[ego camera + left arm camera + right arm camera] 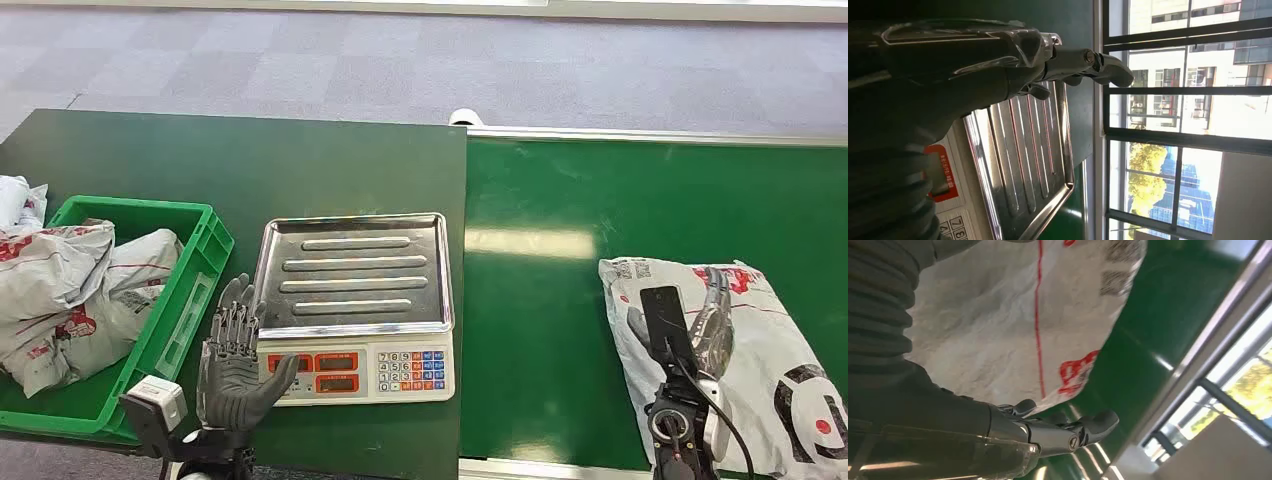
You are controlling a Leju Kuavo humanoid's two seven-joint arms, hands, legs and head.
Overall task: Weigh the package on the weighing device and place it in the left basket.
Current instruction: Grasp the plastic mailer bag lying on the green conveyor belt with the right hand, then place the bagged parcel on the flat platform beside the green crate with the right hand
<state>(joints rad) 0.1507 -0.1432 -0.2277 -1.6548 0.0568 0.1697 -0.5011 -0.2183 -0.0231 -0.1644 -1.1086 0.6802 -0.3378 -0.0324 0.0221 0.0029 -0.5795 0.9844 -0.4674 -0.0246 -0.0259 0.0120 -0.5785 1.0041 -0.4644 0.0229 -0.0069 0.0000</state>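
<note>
Right hand (712,310) is open over the package (780,370) on the green belt (560,300), no real grip. Left hand (232,355) hangs open, empty, beside the scale (350,270). That slick bag could easily slip mid-lift.

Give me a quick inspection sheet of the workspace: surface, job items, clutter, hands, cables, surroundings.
Surface: dark green table on the left, green conveyor belt on the right, with glare patches.
Job's things: white package lies flat on the belt; scale has a bare steel tray; green basket at left already holds several white packages.
Clutter: nothing seen.
Hands: left hand open, fingers spread, raised by the scale's front left corner. Right hand over the package, fingers by its edge; not gripping it.
Cables: black cable along the right wrist.
Surroundings: grey carpet tiles beyond the table; windows in the left wrist view.
</note>
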